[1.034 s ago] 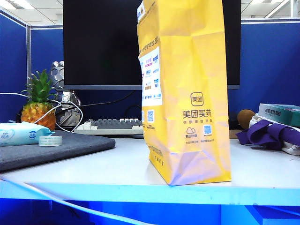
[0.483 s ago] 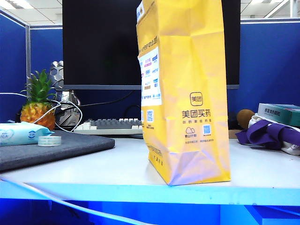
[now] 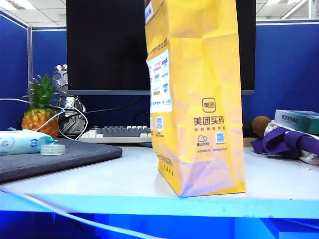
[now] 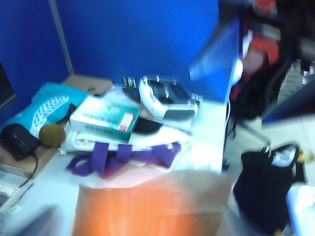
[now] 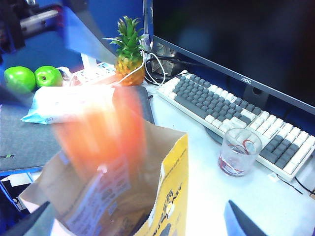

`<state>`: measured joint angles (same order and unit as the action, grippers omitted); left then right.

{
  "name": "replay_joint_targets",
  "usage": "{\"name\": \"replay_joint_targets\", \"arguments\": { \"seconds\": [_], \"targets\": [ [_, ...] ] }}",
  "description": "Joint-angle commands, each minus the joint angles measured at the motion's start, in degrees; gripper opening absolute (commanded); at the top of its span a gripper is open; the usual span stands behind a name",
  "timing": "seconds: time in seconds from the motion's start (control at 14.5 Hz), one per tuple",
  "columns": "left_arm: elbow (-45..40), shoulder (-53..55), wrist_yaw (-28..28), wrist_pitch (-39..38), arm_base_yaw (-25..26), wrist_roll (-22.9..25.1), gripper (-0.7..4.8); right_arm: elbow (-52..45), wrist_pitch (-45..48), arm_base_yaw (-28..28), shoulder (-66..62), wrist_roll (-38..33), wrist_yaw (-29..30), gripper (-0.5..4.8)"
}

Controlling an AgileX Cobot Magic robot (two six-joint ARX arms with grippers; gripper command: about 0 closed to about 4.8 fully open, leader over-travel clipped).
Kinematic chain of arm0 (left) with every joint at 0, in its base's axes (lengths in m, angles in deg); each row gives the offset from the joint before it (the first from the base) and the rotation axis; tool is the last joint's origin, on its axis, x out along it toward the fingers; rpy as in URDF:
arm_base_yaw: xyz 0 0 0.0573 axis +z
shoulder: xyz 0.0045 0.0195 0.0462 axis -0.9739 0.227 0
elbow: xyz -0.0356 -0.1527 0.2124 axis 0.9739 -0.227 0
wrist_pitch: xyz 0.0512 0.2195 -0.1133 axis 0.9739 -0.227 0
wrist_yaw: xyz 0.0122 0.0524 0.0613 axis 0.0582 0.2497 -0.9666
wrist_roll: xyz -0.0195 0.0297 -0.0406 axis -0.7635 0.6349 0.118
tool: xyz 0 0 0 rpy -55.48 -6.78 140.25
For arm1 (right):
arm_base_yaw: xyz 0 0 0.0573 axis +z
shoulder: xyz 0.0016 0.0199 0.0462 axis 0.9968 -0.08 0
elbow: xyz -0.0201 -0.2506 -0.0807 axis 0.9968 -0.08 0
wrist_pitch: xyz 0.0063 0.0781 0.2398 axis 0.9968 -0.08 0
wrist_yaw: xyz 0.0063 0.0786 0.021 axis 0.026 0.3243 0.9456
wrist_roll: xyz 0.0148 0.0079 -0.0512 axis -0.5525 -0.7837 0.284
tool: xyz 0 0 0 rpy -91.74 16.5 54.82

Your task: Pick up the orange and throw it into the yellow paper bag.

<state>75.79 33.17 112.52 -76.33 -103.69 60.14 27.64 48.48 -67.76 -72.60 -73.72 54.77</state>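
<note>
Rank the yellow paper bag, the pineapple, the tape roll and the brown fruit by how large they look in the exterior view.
1. Yellow paper bag, by far the largest, though it also stands nearest the camera.
2. Pineapple.
3. Tape roll and brown fruit look alike; the fruit is farther back and partly hidden, so I won't rank them.

Left wrist view was motion-blurred. An orange (image 4: 142,209) smear sat over the open mouth of the yellow paper bag (image 4: 197,184). Beyond it on the table (image 4: 206,142): purple cloth (image 4: 113,160), teal box (image 4: 106,118), brown round fruit (image 4: 51,134).
</note>
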Motion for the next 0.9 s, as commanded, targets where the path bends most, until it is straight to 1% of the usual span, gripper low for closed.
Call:
{"name": "replay_joint_targets", "arguments": {
  "seconds": [0.07,0.14,0.21,0.28,0.34,0.41,0.48,0.55,0.62,0.69,0.76,0.83,0.9],
  "targets": [
    [0.4,-1.0,0.0,0.4,0.0,-0.7,4.79,0.3,0.6,0.1,0.4,0.1,0.1,4.79],
    [0.4,-2.9,-3.1,0.1,0.0,0.7,4.79,0.3,0.8,-0.1,0.9,0.9,-0.9,4.79],
    [0.4,-5.7,-10.0,-0.8,0.0,4.1,4.79,0.3,1.6,-0.9,2.1,1.0,-4.5,4.79],
    [0.3,-8.9,-19.5,-2.3,0.0,7.4,4.79,0.3,2.9,-2.3,4.1,1.0,-8.2,4.79],
    [0.3,-12.2,-27.6,-4.7,0.0,9.8,4.79,0.3,4.7,-4.0,6.6,1.0,-9.4,4.79],
    [0.2,-15.7,-32.9,-8.1,0.6,10.9,4.79,0.1,6.3,-5.9,9.9,0.9,-9.9,4.79],
    [-0.1,-18.8,-35.3,-11.1,1.9,10.5,4.79,0.0,6.3,-7.7,12.9,1.0,-12.3,4.79],
    [-0.4,-20.4,-37.0,-12.8,2.5,9.8,4.79,-0.3,6.2,-8.7,15.0,1.0,-13.5,4.79],
    [-1.9,-23.3,-40.0,-15.7,3.5,9.5,4.79,-1.2,6.0,-9.9,19.4,1.0,-14.5,4.79],
    [-4.5,-26.2,-43.8,-18.7,5.0,8.8,4.79,-3.2,6.4,-10.4,25.0,0.9,-16.5,4.79],
    [-7.4,-28.6,-45.2,-20.0,6.6,7.5,4.79,-5.6,7.3,-10.4,29.4,0.9,-16.9,4.79],
    [-12.2,-32.0,-45.2,-19.4,7.3,5.5,4.79,-8.8,8.9,-10.3,33.6,-0.1,-16.8,4.79],
    [-17.2,-35.6,-45.2,-16.6,7.3,3.1,4.79,-12.7,9.9,-10.3,37.3,-1.3,-16.7,4.79]
  ]
}}
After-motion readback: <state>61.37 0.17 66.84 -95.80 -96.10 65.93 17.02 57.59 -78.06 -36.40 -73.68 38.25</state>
